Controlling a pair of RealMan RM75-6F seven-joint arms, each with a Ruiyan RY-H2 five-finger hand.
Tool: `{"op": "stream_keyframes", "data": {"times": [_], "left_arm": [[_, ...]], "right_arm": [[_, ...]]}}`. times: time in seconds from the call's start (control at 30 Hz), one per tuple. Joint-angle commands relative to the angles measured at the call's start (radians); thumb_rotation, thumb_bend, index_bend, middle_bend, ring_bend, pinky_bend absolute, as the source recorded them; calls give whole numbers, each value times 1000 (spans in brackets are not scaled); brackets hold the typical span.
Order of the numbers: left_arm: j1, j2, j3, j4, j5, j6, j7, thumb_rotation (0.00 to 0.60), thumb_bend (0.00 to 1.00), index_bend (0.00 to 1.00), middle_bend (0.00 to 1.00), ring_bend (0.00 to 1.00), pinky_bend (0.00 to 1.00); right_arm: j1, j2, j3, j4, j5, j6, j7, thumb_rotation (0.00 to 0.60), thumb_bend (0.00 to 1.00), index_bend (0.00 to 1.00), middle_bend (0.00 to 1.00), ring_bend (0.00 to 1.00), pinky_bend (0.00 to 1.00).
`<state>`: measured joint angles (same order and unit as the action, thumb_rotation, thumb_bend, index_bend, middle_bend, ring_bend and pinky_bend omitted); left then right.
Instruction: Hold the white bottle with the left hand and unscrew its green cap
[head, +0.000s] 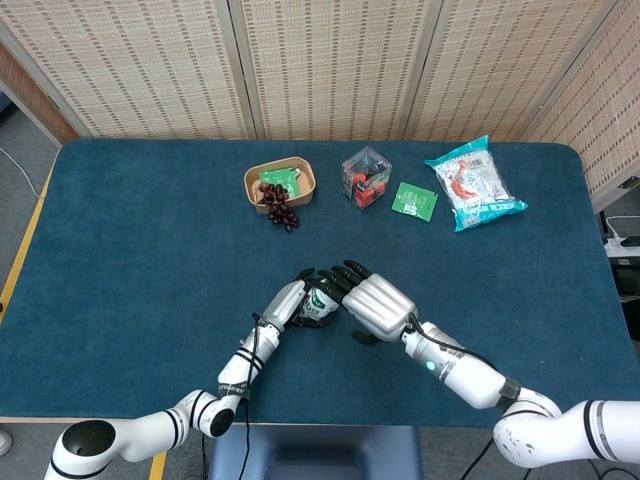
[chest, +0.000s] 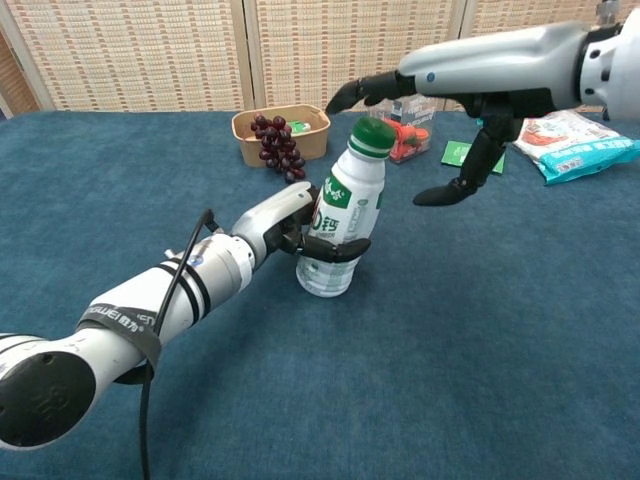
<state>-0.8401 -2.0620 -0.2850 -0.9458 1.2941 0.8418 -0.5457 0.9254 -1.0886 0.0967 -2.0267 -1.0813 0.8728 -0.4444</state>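
- Chest view shows the white bottle (chest: 340, 225) standing on the blue table (chest: 480, 350), leaning to the right, with the left hand (chest: 290, 225) wrapped round its lower body and dark fingers (chest: 335, 249) crossing the front of the label.
- Its green cap (chest: 374, 135) is on the neck.
- Above the cap hovers the right hand (chest: 440, 105), fingers spread and holding nothing; fingertips reach past the cap while the thumb hangs down to the bottle's right. Whether any finger touches the cap I cannot tell.
- Head view puts the right hand (head: 372, 303) over the bottle (head: 320, 303), hiding its cap, with the left hand (head: 288, 303) just beside.
- Farther back lie a wooden bowl of grapes (head: 280, 185), a clear box (head: 366, 176), a green packet (head: 414, 201) and a snack bag (head: 474, 184), all well apart from the bottle.
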Motion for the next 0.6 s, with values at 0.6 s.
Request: {"op": "stream_keyframes", "data": {"times": [0.6], "left_arm": [[2, -1, 4, -1, 1, 3, 7, 600, 822, 773, 814, 291, 0]], "right_arm": [[-14, -46, 6, 67, 60, 53, -50, 600, 220, 87, 0, 0, 0]]}}
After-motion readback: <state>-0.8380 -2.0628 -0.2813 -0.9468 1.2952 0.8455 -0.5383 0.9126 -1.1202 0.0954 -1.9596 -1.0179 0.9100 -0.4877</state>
